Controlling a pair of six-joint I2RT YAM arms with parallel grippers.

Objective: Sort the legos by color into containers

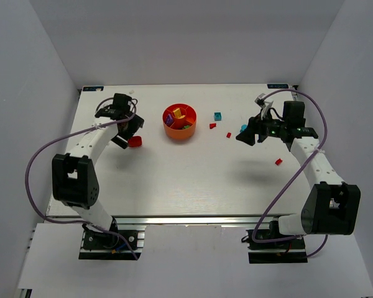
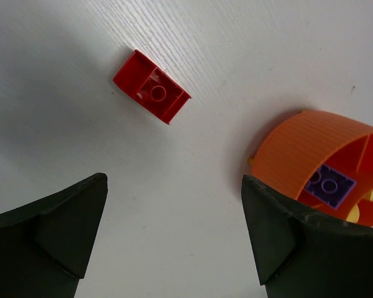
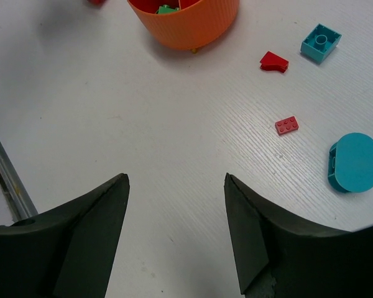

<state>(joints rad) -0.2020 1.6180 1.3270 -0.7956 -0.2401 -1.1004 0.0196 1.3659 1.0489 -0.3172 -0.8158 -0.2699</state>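
White table [image 1: 174, 180], work confined to its far half. Orange-red bowl [image 1: 177, 133] at far centre. Its wedges hold a purple brick [image 2: 328, 185] plus yellow and green pieces. Left gripper [image 2: 174, 180] spread wide and empty, hovering left of the bowl, with a loose red brick [image 2: 151, 95] close by. Right gripper [image 3: 174, 177] parted, nothing between its fingers, right of the bowl. Unsorted on the right: cyan rounded piece [image 3: 355, 162], cyan brick [image 3: 321, 43], red wedge [image 3: 273, 61], small red plate [image 3: 286, 125], one red bit [image 1: 278, 161] nearer. Judged about half done, with six pieces left.
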